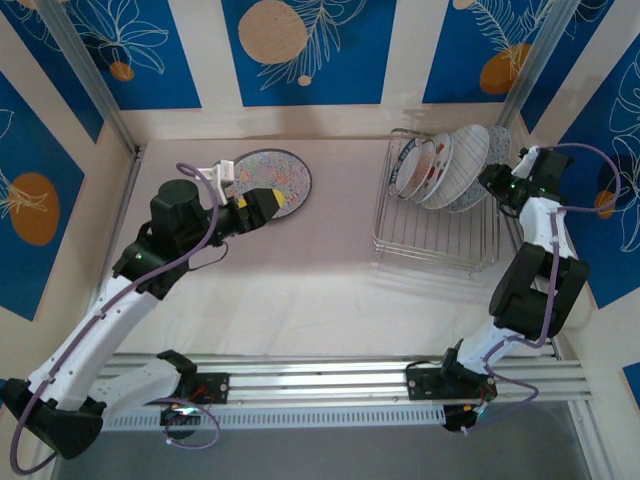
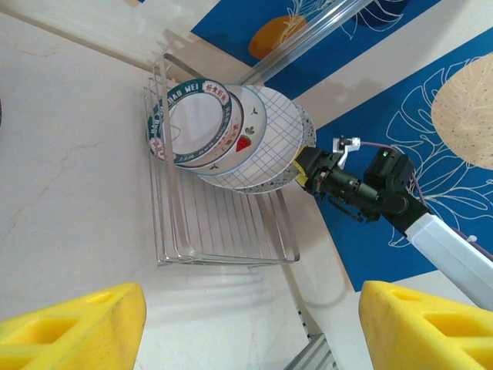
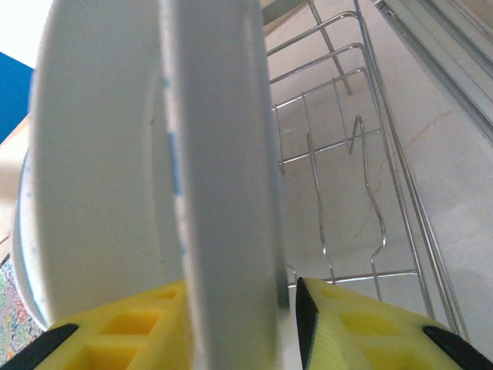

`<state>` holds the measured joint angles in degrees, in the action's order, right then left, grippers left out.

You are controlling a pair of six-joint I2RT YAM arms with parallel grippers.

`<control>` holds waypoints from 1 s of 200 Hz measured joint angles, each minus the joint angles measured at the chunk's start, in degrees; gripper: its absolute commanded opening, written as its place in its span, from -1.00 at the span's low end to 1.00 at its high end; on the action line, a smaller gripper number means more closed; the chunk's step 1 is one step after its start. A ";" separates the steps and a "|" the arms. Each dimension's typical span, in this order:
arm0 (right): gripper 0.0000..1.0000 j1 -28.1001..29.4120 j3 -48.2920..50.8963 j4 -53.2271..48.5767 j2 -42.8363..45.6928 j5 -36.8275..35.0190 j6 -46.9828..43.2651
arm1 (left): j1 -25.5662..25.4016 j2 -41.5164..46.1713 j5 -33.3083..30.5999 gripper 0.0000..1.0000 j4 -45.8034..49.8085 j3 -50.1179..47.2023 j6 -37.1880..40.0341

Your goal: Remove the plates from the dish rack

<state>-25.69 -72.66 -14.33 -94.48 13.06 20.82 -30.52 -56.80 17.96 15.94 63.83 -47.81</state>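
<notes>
Beside the dish rack (image 1: 435,240), right gripper (image 3: 235,293) straddles a plate (image 3: 216,154) rim, grip unclear; left gripper (image 2: 250,297) gapes empty.

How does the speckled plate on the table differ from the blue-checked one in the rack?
The round multicoloured speckled plate lies flat on the table; the white plate with thin blue grid lines leans on edge in the silver wire dish rack. The speckled plate lies alone; the grid-lined plate is packed among other plates. Both are round.
</notes>
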 measured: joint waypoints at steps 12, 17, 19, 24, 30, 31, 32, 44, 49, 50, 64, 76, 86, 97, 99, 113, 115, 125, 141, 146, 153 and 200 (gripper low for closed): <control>-0.28 0.15 0.00 -0.04 -0.52 -0.44 -0.15 | 0.00 0.07 0.00 0.46 -0.02 0.00 -0.02; -0.29 0.26 0.00 -0.04 -0.74 -0.63 -0.26 | 0.00 0.07 0.00 0.46 -0.02 0.00 -0.02; -0.29 0.26 0.00 -0.04 -0.87 -0.68 -0.31 | 0.00 0.07 0.00 0.46 -0.02 0.00 0.00; -0.30 0.42 0.00 -0.07 -1.09 -0.83 -0.39 | 0.00 0.07 0.00 0.46 -0.02 0.00 -0.02; -0.33 0.57 -0.07 -0.17 -1.40 -1.03 -0.55 | 0.00 0.07 0.00 0.46 -0.02 0.00 -0.02; -0.33 0.57 -0.09 -0.24 -1.42 -1.07 -0.59 | 0.00 0.07 0.00 0.46 -0.02 0.00 -0.02; -0.33 0.61 -0.11 -0.26 -1.51 -1.11 -0.61 | 0.00 0.07 0.00 0.45 -0.02 0.00 -0.02; -0.36 0.92 -0.52 -0.59 -2.23 -1.55 -1.01 | 0.00 0.07 0.00 0.46 -0.02 0.00 -0.02; -0.38 1.01 -0.68 -0.63 -2.54 -1.81 -1.16 | 0.00 0.07 0.00 0.46 0.00 0.00 -0.02; -0.39 1.01 -0.72 -0.68 -2.56 -1.84 -1.22 | 0.00 0.07 0.00 0.46 0.00 0.00 -0.02; -0.43 1.16 -1.14 -0.96 -3.17 -2.56 -1.46 | 0.00 0.07 0.00 0.46 0.02 0.00 -0.02; -0.50 1.36 -1.27 -1.14 -3.30 -3.08 -1.92 | 0.00 0.07 0.00 0.45 0.07 0.00 -0.02; -0.55 1.55 -1.51 -1.62 -3.30 -3.50 -2.23 | 0.00 0.07 0.00 0.46 0.22 0.00 -0.02; -0.61 1.79 -2.08 -2.01 -3.48 -4.15 -2.93 | 0.00 0.07 0.00 0.46 0.44 0.00 -0.02; -0.63 1.86 -2.23 -2.10 -3.52 -4.33 -2.97 | 0.00 0.07 0.00 0.45 0.46 0.00 -0.02; -0.72 2.21 -3.08 -2.73 -3.93 -6.19 -4.13 | 0.00 0.07 0.00 0.46 0.76 0.00 -0.02; -0.73 2.27 -3.19 -2.89 -4.00 -6.49 -4.48 | 0.00 0.07 0.00 0.45 0.81 0.00 -0.02; -0.77 2.34 -3.48 -3.32 -4.24 -7.72 -4.63 | 0.00 0.07 0.00 0.46 1.01 0.00 -0.02; -0.83 2.71 -3.72 -3.80 -4.24 -9.05 -4.76 | 0.00 0.07 0.00 0.46 1.18 0.00 -0.02; -0.88 2.91 -3.91 -4.02 -4.24 -9.49 -4.90 | 0.00 0.07 0.00 0.46 1.22 0.02 -0.02; -0.94 3.23 -4.15 -4.33 -4.22 -10.16 -4.96 | 0.00 0.07 0.00 0.46 1.25 0.02 -0.02; -1.00 5.22 -4.50 -5.14 -3.32 -15.08 -5.75 | 0.00 -0.04 0.00 0.46 1.25 0.02 -0.02</control>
<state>-20.47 -77.17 -19.46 -97.80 -2.02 15.07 -30.52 -56.84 17.96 17.19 63.86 -47.83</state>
